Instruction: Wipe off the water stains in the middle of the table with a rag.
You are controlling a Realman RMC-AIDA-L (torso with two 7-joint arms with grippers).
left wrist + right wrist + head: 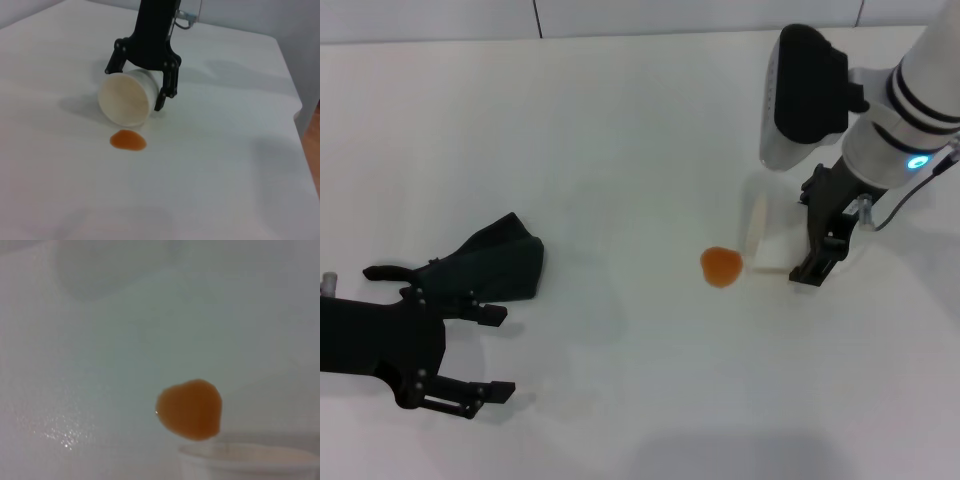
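Note:
The water stain is a small orange blot (pixel 721 266) on the white table (pixel 620 150); it also shows in the left wrist view (pixel 128 140) and the right wrist view (pixel 190 409). The dark green-black rag (pixel 498 262) lies at the left. My left gripper (pixel 496 352) is open and empty, its upper finger at the rag's near edge. My right gripper (pixel 800 255) is shut on a pale translucent cup (pixel 763 240) tipped on its side just right of the blot. The left wrist view shows that gripper (pixel 139 80) clasping the cup (pixel 125 100).
The cup's rim (pixel 250 457) sits close beside the blot. The table's far edge meets a grey wall (pixel 620 15). The table's right edge (pixel 295 100) shows in the left wrist view.

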